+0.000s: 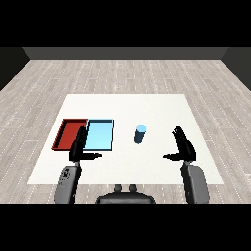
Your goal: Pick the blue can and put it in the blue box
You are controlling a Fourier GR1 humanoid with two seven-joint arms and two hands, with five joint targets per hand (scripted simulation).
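A blue can (140, 134) stands upright near the middle of the white table (147, 105). To its left lies the light blue tray (100, 135), with the red tray (70, 133) beside it further left. My right hand (185, 147) is open to the right of the can and a little nearer to me, apart from it, thumb pointing left. My left hand (78, 147) is open over the near edges of the two trays and holds nothing.
Bare table surface surrounds the can on all sides. The table's far strip and right side hold nothing. Grey wooden floor lies beyond the table edges.
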